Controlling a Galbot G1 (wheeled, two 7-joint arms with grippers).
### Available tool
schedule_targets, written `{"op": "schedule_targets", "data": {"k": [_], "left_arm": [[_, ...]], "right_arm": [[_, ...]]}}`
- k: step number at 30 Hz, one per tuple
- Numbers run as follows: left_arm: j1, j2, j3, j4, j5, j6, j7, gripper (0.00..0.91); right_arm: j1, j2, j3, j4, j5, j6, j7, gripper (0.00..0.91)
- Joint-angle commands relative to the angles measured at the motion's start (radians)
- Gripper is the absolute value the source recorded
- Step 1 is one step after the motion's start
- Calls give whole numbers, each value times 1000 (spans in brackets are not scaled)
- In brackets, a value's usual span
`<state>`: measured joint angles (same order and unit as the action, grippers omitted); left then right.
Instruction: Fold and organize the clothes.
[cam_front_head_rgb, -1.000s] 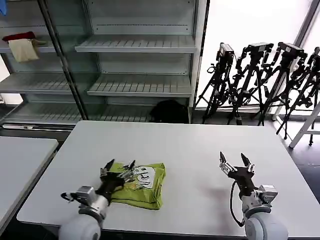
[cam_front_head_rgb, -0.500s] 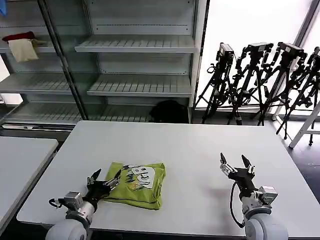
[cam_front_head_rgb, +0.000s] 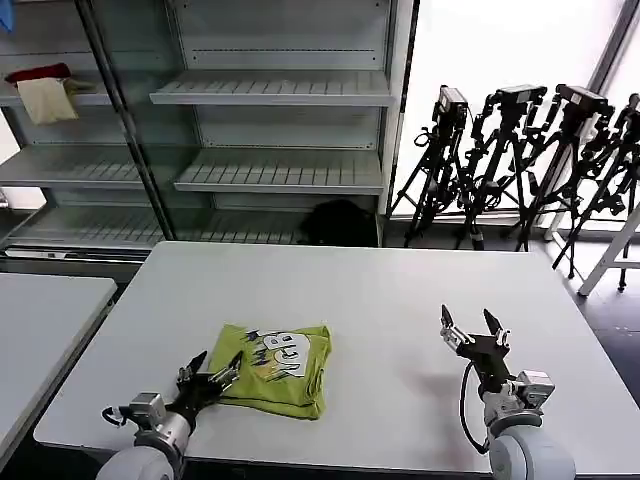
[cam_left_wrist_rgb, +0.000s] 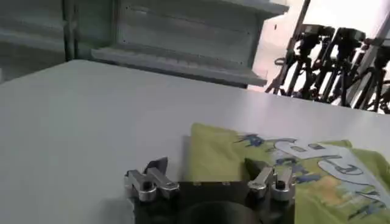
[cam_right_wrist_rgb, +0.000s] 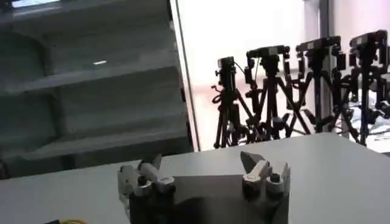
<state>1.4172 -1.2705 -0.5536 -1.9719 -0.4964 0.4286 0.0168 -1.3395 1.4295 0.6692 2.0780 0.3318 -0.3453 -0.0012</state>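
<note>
The left tool (cam_front_head_rgb: 210, 372) has been drawn back off the T-shirt (cam_front_head_rgb: 277, 366) within the last second and is now held open and empty at the shirt's near-left edge. The shirt is left as a compact folded bundle, print uppermost, on the bench (cam_front_head_rgb: 380, 290), so the folding is judged nearly done. The right tool (cam_front_head_rgb: 471, 327) is parked open and empty, well apart. Tripods (cam_front_head_rgb: 520, 150) and shelves (cam_front_head_rgb: 270, 90) are set behind; nothing is placed in the way.
</note>
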Motion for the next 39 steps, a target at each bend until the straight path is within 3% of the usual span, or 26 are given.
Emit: {"op": "schedule_targets", "data": {"k": [1, 14, 18, 24, 29, 32, 39], "left_arm": [[5, -8, 5, 20, -81, 11, 10, 20], [-4, -12, -3, 33, -174, 40, 10, 20], [-5, -13, -12, 31, -142, 1, 10, 0], [-16, 12, -105, 28, 132, -142, 79, 0], [-62, 122, -297, 97, 256, -236, 175, 0], [-83, 270, -386, 155, 335, -291, 215, 0], [-136, 436, -507, 175, 389, -264, 281, 0]], "right_arm": [[2, 2, -1, -2, -1, 2, 1, 907], [8, 3, -2, 2, -2, 0, 7, 907], [8, 4, -3, 3, -3, 0, 8, 907], [4, -1, 4, 4, 0, 1, 5, 907], [-1, -10, 34, 0, 20, 1, -2, 907], [-7, -18, 46, 0, 32, 1, -5, 907], [-12, -29, 61, -5, 47, 2, -3, 907]]}}
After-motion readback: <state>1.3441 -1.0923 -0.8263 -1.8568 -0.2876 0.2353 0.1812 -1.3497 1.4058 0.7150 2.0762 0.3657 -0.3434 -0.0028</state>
